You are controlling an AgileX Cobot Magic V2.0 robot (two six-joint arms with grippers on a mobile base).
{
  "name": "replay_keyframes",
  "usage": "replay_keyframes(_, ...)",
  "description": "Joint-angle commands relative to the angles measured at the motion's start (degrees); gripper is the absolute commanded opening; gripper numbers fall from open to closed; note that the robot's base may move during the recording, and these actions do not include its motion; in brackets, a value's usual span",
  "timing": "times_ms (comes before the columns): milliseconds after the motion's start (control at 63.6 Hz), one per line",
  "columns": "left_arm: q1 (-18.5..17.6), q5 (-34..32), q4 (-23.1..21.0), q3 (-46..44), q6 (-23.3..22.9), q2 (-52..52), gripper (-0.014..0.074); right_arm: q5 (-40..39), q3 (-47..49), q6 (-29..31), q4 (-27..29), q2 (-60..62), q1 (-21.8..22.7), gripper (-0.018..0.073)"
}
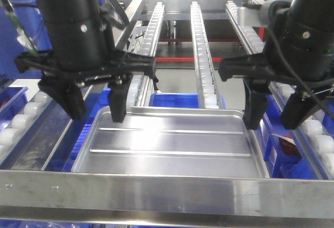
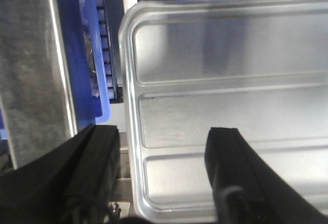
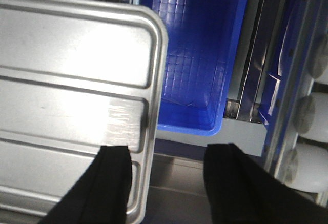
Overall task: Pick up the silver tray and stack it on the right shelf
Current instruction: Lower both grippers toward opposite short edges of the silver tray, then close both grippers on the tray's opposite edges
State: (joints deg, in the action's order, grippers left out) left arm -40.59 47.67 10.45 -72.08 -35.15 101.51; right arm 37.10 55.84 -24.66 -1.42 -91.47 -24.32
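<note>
The shiny silver tray (image 1: 172, 142), round-cornered with a low rim and two long ribs, lies flat behind a steel crossbar (image 1: 167, 191) between white-roller rails (image 1: 201, 56), above blue bins (image 1: 175, 100), with the left end effector (image 1: 96, 112) and right end effector (image 1: 272, 121) spread wide, each straddling an end rim.

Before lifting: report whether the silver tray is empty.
Empty: the silver tray shows only bare ribbed metal in all three views, nothing lying in it.
</note>
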Motion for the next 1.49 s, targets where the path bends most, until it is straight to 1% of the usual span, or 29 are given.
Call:
replay_keyframes(0, 0.9, -1.8, 0.4, -1.7, -1.5, -1.5, 0.0284, -2.7, 2.0, -0.1, -0.9, 1.2, 0.4, 0.0435)
replay_keyframes(157, 2.0, -3.0, -0.7, -1.7, -1.7, -0.3, 0.0284, -4.0, 1.9, -0.1, -0.9, -0.2, 0.4, 0.0435)
replay_keyframes(487, 2.0, -3.3, -0.7, -1.7, -1.7, 2.1, 0.0284, -5.0, 1.9, 0.0, -1.2, -3.9, 0.4, 0.0435)
replay_keyframes(849, 2.0, -4.0, -0.6, -1.7, -1.7, 3.6, 0.0284, -6.2, 1.9, 0.0, -1.2, -4.5, 0.4, 0.0433)
replay_keyframes(928, 2.0, -3.9, -0.6, -1.7, -1.7, 3.7, 0.0284, -6.2, 1.9, 0.0, -1.2, -4.5, 0.4, 0.0403)
replay_keyframes(1069, 2.0, -3.9, -0.6, -1.7, -1.7, 3.7, 0.0279, -6.2, 1.9, 0.0, -1.2, -4.5, 0.3, 0.0276)
replay_keyframes(1132, 2.0, -4.0, -0.6, -1.7, -1.7, 3.7, 0.0251, -6.2, 1.9, 0.0, -1.2, -4.5, 0.3, 0.0205)
replay_keyframes(1195, 2.0, -4.0, -0.6, -1.7, -1.7, 3.7, 0.0181, -6.2, 1.9, 0.0, -1.2, -4.5, 0.3, 0.0137)
replay_keyframes(1211, 2.0, -4.0, -0.6, -1.7, -1.7, 3.7, 0.0181, -6.2, 1.9, 0.0, -1.2, -4.5, 0.3, 0.0118)
replay_keyframes(1258, 2.0, -4.4, -0.6, -1.7, -1.7, 3.7, 0.0113, -6.2, 1.9, 0.0, -1.2, -4.5, 0.3, 0.0048)
replay_keyframes(1274, 2.0, -4.4, -0.6, -1.7, -1.7, 3.7, 0.008, -6.2, 1.9, 0.0, -1.2, -4.5, 0.3, 0.0038)
replay_keyframes(1336, 2.0, -4.8, -0.6, -1.7, -1.7, 3.7, -0.0029, -6.2, 1.9, 0.0, -1.2, -4.5, 0.3, 0.0059)
replay_keyframes(1368, 2.0, -4.8, -0.6, -1.7, -1.7, 3.7, -0.0066, -6.2, 1.9, 0.0, -1.2, -4.5, 0.3, 0.0057)
replay_keyframes(1384, 2.0, -4.9, -0.6, -1.7, -1.7, 3.7, -0.0104, -6.2, 1.9, 0.0, -1.2, -4.5, 0.3, 0.0057)
replay_keyframes(1399, 2.0, -4.9, -0.6, -1.7, -1.7, 3.7, -0.0113, -6.2, 1.9, 0.0, -1.2, -4.5, 0.3, 0.0057)
replay_keyframes(1431, 2.0, -4.9, -0.6, -1.7, -1.7, 3.7, -0.0094, -6.1, 1.9, 0.0, -1.2, -4.5, 0.3, 0.0057)
replay_keyframes(1478, 2.0, -4.9, -0.6, -1.9, -1.7, 3.7, -0.009, -6.1, 1.9, 0.0, -1.2, -4.4, 0.3, 0.0057)
